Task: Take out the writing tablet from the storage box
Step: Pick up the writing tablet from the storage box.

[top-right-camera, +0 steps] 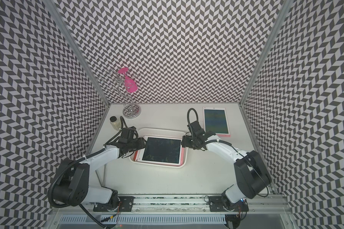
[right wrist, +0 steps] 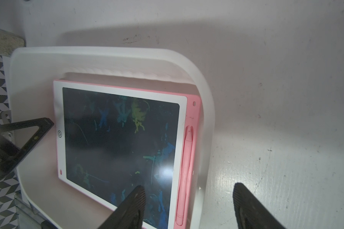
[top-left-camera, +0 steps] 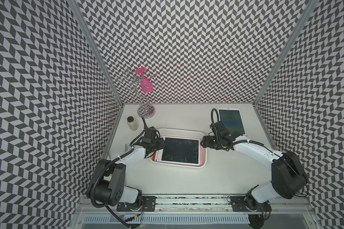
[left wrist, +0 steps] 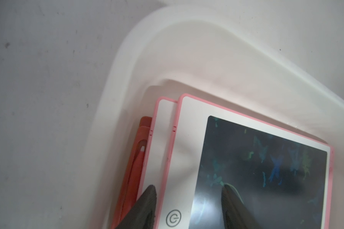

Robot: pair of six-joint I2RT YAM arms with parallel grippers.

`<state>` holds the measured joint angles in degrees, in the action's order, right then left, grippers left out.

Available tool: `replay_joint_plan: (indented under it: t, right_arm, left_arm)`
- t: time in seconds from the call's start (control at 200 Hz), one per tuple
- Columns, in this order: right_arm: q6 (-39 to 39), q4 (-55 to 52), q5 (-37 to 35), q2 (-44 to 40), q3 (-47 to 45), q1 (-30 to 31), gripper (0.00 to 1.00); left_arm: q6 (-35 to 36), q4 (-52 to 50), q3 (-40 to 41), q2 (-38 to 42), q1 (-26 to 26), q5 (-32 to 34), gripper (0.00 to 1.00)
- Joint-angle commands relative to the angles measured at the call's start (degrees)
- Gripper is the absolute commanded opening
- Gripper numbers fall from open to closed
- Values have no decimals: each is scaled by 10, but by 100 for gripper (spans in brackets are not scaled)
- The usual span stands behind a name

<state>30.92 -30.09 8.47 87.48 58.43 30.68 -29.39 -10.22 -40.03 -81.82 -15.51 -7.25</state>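
One flat writing tablet with a pink frame and a dark screen (top-left-camera: 231, 121) lies out on the white table (top-left-camera: 187, 182). It is at about 2 o'clock from the shallow white plastic storage box (top-left-camera: 179, 130). So the job looks partly done. More are left in the box, and the top tablet (top-left-camera: 180, 151) lies flat inside, not lifted.

The left gripper (top-left-camera: 160, 145) is at the box's 9 o'clock end. Its jaws are about half open over the top tablet's edge and hold nothing. The right gripper (top-left-camera: 204, 144) is at the 3 o'clock end. Its jaws are wide open, one finger over the screen and one outside the rim, and it holds nothing too.

The left wrist view shows what the top views barely show: a second pink tablet (left wrist: 161, 138) underneath, and a red-orange one (left wrist: 144, 136) below that. The right wrist view shows a pale pink pen (right wrist: 187, 168) tucked in the top tablet's side.
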Motion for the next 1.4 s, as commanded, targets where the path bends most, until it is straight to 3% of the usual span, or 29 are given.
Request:
replay_joint_plan:
  t: [0.0,0.185,0.476,0.856,1.397]
  right_arm:
    - [-6,22,2,13,17,5,70]
    - [-4,37,8,34,13,10,70]
    - [-4,49,9,66,16,12,69]
    - [-1,66,28,84,16,12,68]
    - [8,95,75,103,29,11,68]
  left_arm:
    - [8,18,1,-15,-3,-4,54]
    - [15,17,-5,-35,-8,-2,54]
    - [20,26,-19,-57,-11,-84,51]
    - [14,34,-20,-42,-8,-139,49]
    - [1,70,-8,-24,9,-243,37]
